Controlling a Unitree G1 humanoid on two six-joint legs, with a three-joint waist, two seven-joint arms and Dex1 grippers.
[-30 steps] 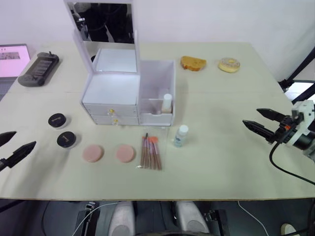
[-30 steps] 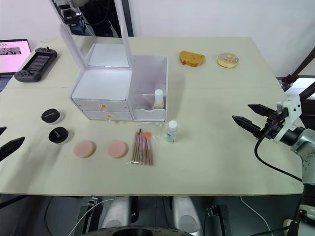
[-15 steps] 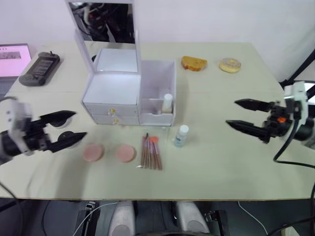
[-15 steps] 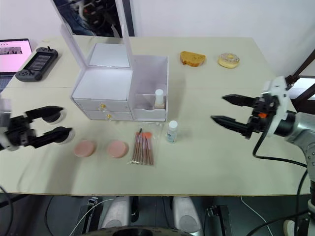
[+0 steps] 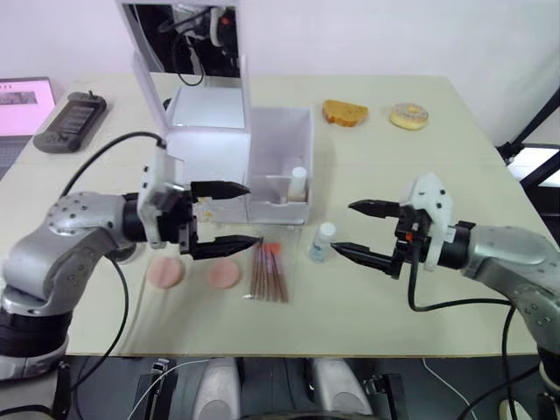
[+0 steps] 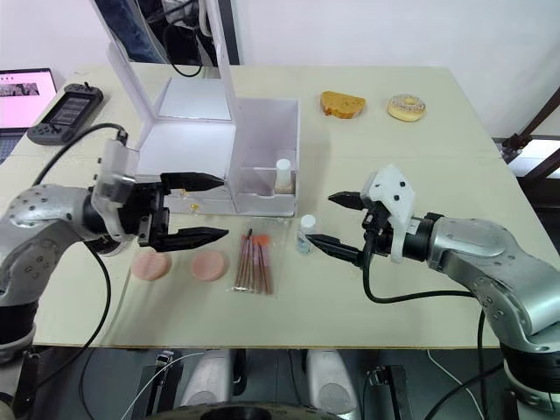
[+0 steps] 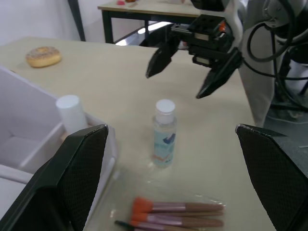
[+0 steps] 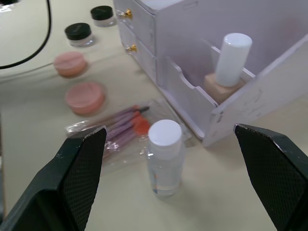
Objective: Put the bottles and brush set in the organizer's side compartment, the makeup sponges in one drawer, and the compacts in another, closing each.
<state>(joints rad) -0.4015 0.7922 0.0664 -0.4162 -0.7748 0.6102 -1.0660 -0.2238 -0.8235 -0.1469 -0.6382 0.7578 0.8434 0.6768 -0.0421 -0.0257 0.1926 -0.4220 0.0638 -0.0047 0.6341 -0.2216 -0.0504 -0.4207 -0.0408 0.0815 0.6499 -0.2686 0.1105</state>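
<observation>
Beige bench: right claw (image 5: 361, 232) spread wide, lined up on small clear bottle (image 5: 322, 241) for side-compartment drop; left claw (image 5: 233, 217) spread, empty, near bagged brush set (image 5: 268, 271).

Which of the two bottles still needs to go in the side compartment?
The clear bottle standing on the table beside the brush set; the white-capped one is already inside.

bare table (image 5: 411, 166) right of the organizer (image 5: 229, 166), open approach there. clear bottle (image 5: 322, 241) stands just in front of the side compartment, brush set (image 5: 269, 271) beside it. right gripper (image 5: 360, 231) spread wide near the bottle; left gripper (image 5: 229, 214), spread too, crowds the drawer fronts.
</observation>
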